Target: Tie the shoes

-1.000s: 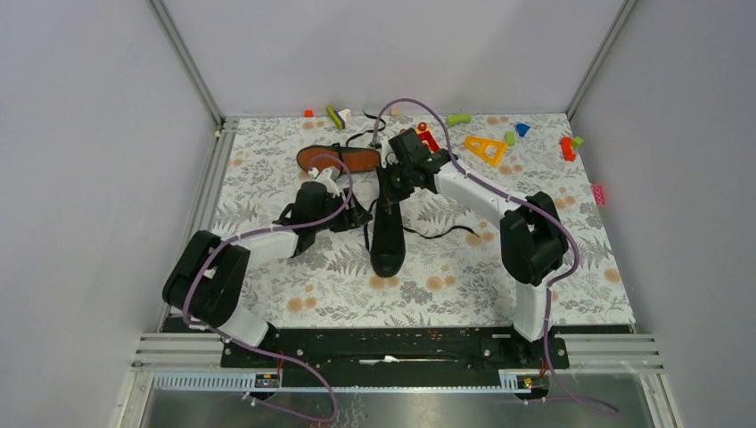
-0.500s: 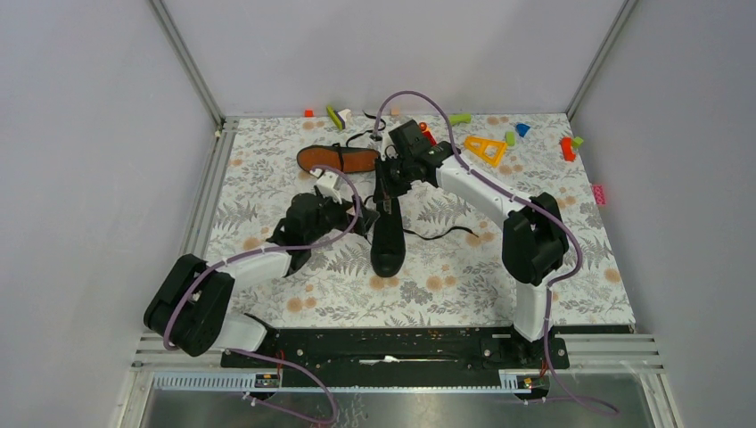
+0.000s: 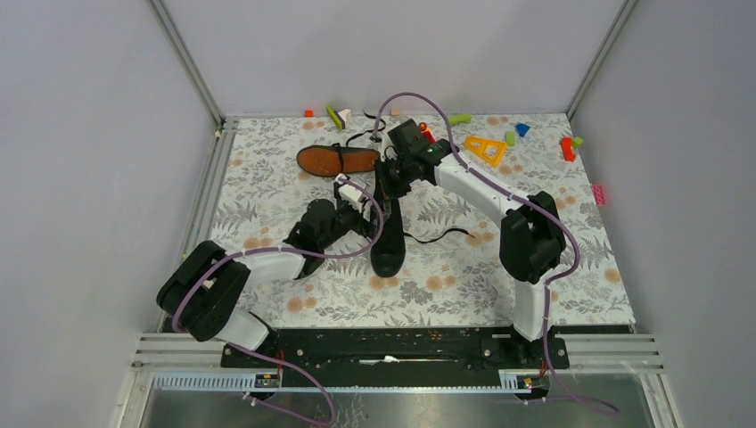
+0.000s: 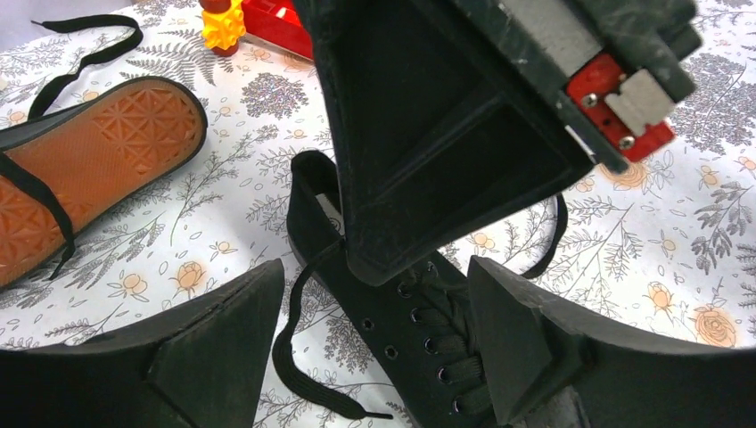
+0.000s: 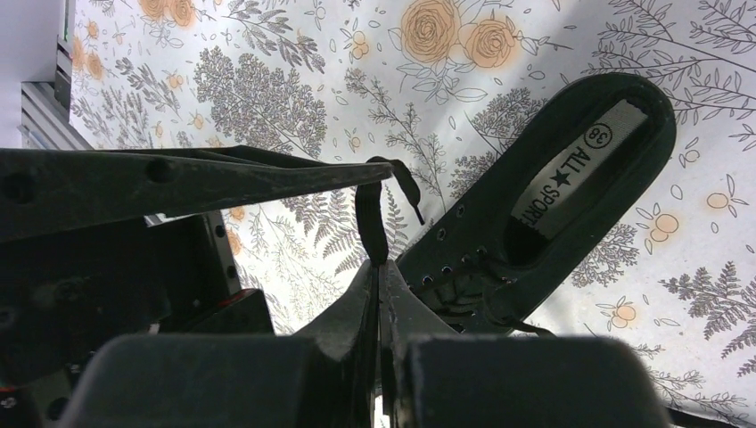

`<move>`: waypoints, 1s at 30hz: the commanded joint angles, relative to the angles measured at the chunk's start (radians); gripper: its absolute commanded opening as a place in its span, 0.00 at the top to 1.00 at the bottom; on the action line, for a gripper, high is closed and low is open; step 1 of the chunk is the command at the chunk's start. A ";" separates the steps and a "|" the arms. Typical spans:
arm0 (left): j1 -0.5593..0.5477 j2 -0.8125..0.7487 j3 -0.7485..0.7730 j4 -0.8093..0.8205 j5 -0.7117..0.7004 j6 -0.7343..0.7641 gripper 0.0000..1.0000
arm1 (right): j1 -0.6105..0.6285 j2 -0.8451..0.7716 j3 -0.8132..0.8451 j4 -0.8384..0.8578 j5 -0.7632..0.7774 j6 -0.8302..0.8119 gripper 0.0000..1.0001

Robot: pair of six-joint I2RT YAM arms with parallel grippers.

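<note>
Left pincer (image 3: 360,217): spread, holding nothing, just left of the upright shoe (image 3: 389,236).
Right pincer (image 5: 378,267): pressed together, pinching a lace (image 5: 367,214) of that shoe, at its far end.
Upright shoe: mid worktop (image 3: 464,267), toe near.
Second shoe (image 3: 337,160): far left, upside down, orange sole showing.
Blocks (image 3: 484,148): far right.

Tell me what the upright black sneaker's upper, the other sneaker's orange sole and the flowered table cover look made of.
The upright black sneaker is probably canvas: a matt, cloth-like upper with punched eyelets. The orange sole of the upturned sneaker is likely rubber: matt, with a moulded diamond tread. The flowered table cover is a flat, smooth printed sheet; whether it is cloth or vinyl cannot be told.
</note>
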 commanded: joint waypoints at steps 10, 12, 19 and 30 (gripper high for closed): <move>-0.046 0.090 0.067 0.070 -0.098 -0.047 0.69 | -0.016 0.018 0.042 -0.015 -0.049 0.028 1.00; -0.045 0.099 0.079 0.045 -0.085 -0.056 0.79 | -0.019 0.017 0.040 -0.013 -0.047 0.031 1.00; -0.046 0.140 0.021 0.174 -0.086 -0.126 0.57 | -0.027 0.010 0.035 -0.013 -0.055 0.041 1.00; -0.038 0.173 -0.007 0.244 -0.042 -0.138 0.99 | -0.029 0.004 0.021 -0.012 -0.062 0.034 1.00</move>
